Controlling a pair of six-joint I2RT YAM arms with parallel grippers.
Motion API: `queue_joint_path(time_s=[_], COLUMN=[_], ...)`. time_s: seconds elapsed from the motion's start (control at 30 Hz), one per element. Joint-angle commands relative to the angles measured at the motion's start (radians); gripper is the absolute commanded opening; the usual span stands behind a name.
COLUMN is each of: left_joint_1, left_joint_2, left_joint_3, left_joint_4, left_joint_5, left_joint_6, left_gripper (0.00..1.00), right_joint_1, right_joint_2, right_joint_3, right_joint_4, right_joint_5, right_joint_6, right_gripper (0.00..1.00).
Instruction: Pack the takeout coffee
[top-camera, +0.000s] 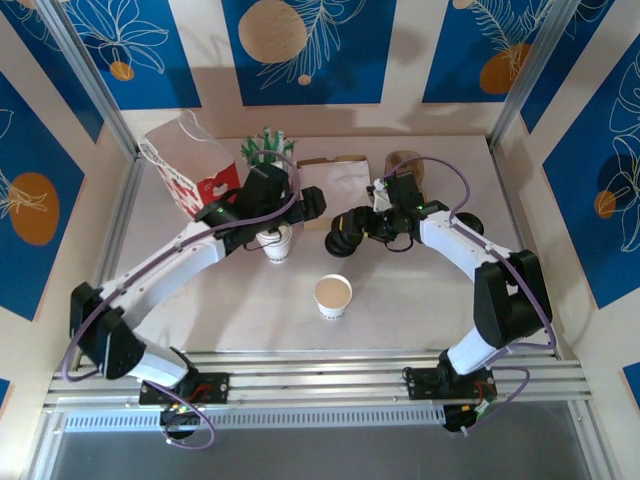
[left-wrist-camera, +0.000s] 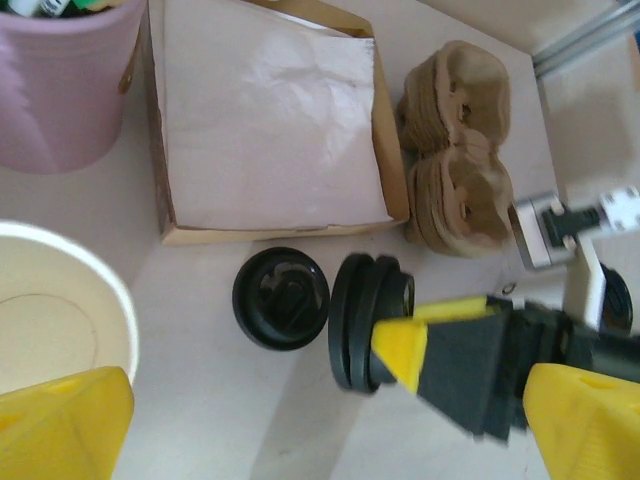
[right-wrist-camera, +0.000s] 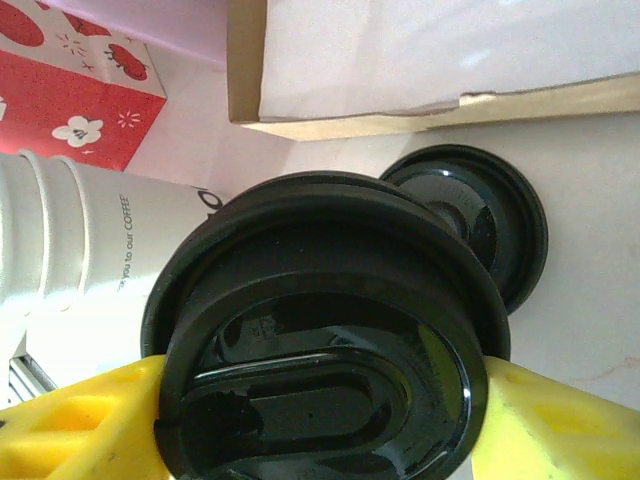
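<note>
The takeout coffee (top-camera: 333, 295), a small white paper cup of light-brown drink with no lid on it, stands mid-table, nearer than both grippers. My right gripper (top-camera: 345, 240) (right-wrist-camera: 320, 420) is shut on stacked black lids (right-wrist-camera: 320, 340) (left-wrist-camera: 368, 320), held on edge well above the table. Another black lid (left-wrist-camera: 281, 298) (right-wrist-camera: 490, 225) lies flat beside them. My left gripper (top-camera: 295, 222) (left-wrist-camera: 325, 425) is wide open and holds nothing. Its left yellow finger (left-wrist-camera: 60, 425) hangs by the rim of an empty white cup (left-wrist-camera: 50, 310) (top-camera: 277, 243).
The red-and-white paper bag (top-camera: 185, 170) (right-wrist-camera: 70, 95) stands open at the back left. A pink cup of green items (top-camera: 268, 150) (left-wrist-camera: 65, 80), a shallow cardboard box lined with paper (top-camera: 335, 180) (left-wrist-camera: 270, 120) and the brown moulded carrier (top-camera: 405, 165) (left-wrist-camera: 455, 150) line the back.
</note>
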Motion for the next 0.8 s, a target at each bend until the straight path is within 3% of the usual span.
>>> queue_joint_path(time_s=[0.0, 0.3, 0.77], left_joint_1=[-0.004, -0.023, -0.058], left_joint_2=[0.057, 0.247, 0.314], left_joint_3=[0.064, 0.109, 0.077], left_joint_4=[0.095, 0.292, 0.433], left_joint_5=[-0.028, 0.062, 0.042], left_joint_6=[-0.157, -0.449, -0.613], left_gripper=[1.00, 1.00, 1.00], right_joint_1=[0.000, -0.006, 0.007], right_joint_2=[-0.058, -0.091, -0.074], right_joint_3=[-0.020, -0.057, -0.074], right_joint_4=[0.031, 0.076, 0.099], right_joint_5=[-0.028, -0.036, -0.016], right_joint_6=[0.014, 0.021, 0.018], right_gripper=[0.66, 0.65, 0.65])
